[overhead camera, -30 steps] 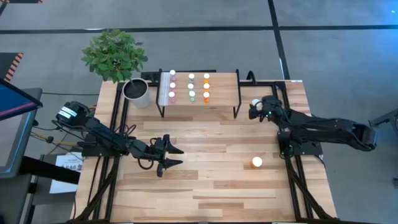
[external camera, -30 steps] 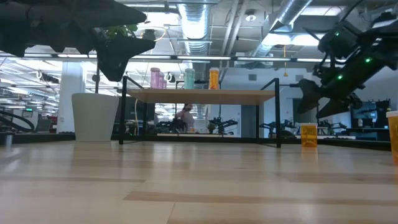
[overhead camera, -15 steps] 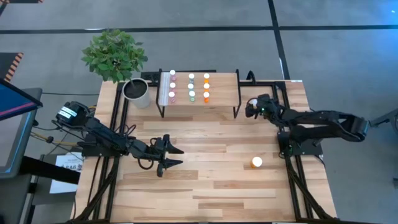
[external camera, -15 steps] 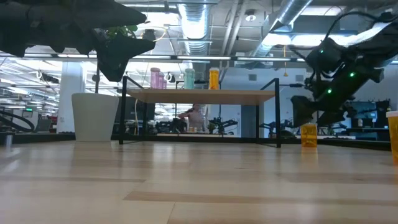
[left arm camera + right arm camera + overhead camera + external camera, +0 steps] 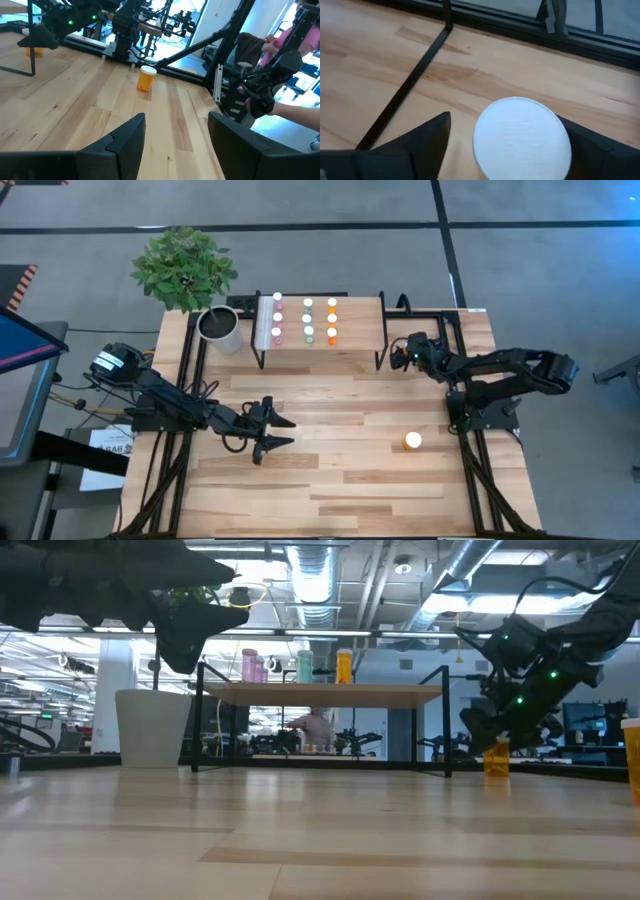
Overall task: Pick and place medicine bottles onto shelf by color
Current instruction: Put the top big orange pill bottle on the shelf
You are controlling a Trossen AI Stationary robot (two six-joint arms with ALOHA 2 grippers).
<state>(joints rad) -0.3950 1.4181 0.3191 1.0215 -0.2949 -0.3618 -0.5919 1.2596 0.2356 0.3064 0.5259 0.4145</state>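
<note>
You are working over a wooden table point(image 5: 330, 480) with the shelf point(image 5: 360, 315) at its far side, already carrying rows of small white-capped bottles point(image 5: 308, 319). Your left pincer point(image 5: 275, 431) is hanging spread and empty over the table's near left part, well apart from both loose bottles, so the right arm is the nearer one. Your right pincer point(image 5: 399, 358) is sitting just beside the shelf's right legs, directly above an orange bottle point(image 5: 496, 756) standing on the table; in the right wrist view its white cap point(image 5: 521, 138) is lying between the two spread fingers point(image 5: 427, 140), not yet pinched. That bottle is standing upright, long axis vertical, cap pointing up at the pincer. A second orange bottle point(image 5: 412, 441) is standing upright nearer you, well apart.
</note>
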